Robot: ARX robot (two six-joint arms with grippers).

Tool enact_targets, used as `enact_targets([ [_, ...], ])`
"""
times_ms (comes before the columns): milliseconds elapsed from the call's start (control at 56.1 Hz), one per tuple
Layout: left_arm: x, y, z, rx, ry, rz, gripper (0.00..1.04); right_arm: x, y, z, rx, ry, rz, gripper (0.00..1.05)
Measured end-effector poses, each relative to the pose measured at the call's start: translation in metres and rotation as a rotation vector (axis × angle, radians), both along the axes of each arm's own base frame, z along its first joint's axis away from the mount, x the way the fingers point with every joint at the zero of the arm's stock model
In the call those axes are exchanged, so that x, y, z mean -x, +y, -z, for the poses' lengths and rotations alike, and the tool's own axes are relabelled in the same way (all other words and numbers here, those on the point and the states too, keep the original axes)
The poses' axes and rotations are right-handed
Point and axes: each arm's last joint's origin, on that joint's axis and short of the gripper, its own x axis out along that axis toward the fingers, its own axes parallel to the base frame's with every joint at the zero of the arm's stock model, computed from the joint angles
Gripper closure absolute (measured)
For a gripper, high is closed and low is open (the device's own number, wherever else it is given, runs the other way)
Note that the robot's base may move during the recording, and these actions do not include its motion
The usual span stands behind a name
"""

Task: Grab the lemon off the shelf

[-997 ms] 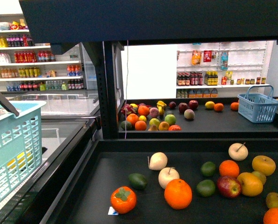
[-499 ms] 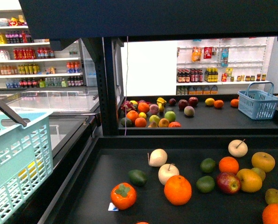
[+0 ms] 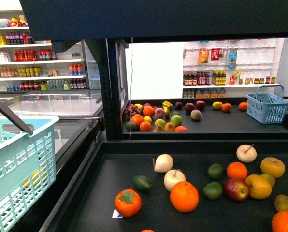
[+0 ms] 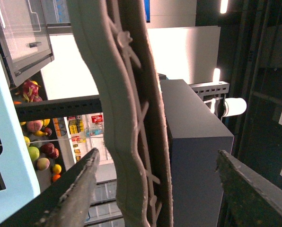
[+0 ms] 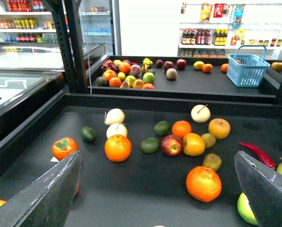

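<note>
Both arms are hanging short of the shelf (image 3: 197, 145), and neither is showing in the front view. The right pincer (image 5: 157, 156) is holding its two grey fingers (image 5: 51, 198) wide apart with nothing between them, above the shelf's near desk (image 3: 110, 183). The left pincer (image 4: 157, 153) is also standing with its jaws spread. A pale, wavy moulded strip (image 4: 131, 118) is running up between them, closer to one finger (image 4: 79, 198) than the other, and neither finger is visibly pressing on it. Low on the left of the front view, a turquoise basket (image 3: 18, 164) is sitting beside the shelf.

The lemon (image 3: 217, 105) is probably the small yellow oval lying on the far desk (image 3: 221, 126), just beside a small orange (image 3: 226, 107), though it is showing too small there to make out its tip. It is resting between the heap of mixed fruit (image 3: 156, 121) at that desk's left end and a blue basket (image 3: 267, 108) at its right end. From the right wrist the same yellow fruit (image 5: 198, 65) is appearing well beyond the pincer.

On the near desk a big orange (image 3: 184, 196), a persimmon (image 3: 127, 202), a red apple (image 3: 236, 189) and three limes (image 3: 213, 190) are lying loose. Two larger yellow-orange fruits (image 3: 273, 166) are sitting towards the right.
</note>
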Motion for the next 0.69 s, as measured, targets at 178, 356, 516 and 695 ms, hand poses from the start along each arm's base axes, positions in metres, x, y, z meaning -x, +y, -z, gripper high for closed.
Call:
enact_targets([
  [178, 0.015, 0.009, 0.004, -0.116, 0.072, -0.053, 0.09, 0.000, 0.000, 0.000, 0.000, 0.000, 0.001, 0.07],
  [356, 0.018, 0.011, -0.007, -0.176, 0.130, -0.081, 0.08, 0.000, 0.000, 0.000, 0.000, 0.000, -0.001, 0.07],
  [516, 0.019, 0.007, -0.013, -0.213, 0.200, -0.077, 0.08, 0.000, 0.000, 0.000, 0.000, 0.000, 0.000, 0.07],
  [695, 0.021, 0.005, -0.021, -0.245, 0.233, -0.084, 0.08, 0.000, 0.000, 0.000, 0.000, 0.000, -0.001, 0.07],
])
